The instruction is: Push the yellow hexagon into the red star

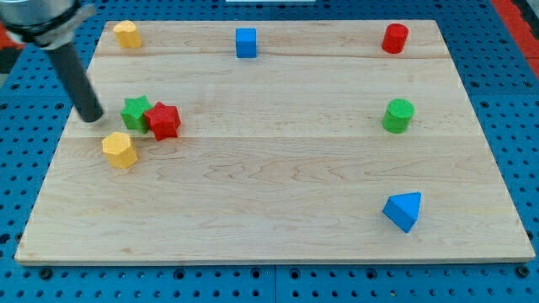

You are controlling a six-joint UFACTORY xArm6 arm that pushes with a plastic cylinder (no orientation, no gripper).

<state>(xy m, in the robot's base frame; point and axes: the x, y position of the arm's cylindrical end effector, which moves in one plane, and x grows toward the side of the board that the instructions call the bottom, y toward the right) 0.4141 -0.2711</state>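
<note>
The yellow hexagon (120,150) lies at the board's left, just below and left of the red star (163,120), a small gap apart. A green star (134,113) touches the red star's left side. My tip (91,117) moves just over the board left of the green star and above the yellow hexagon, touching neither block.
A second yellow block (127,34) sits at the top left corner. A blue cube (245,42) is at top centre, a red cylinder (394,39) at top right, a green cylinder (398,115) at the right and a blue triangle (403,210) at lower right. The wooden board (278,194) lies on a blue pegboard.
</note>
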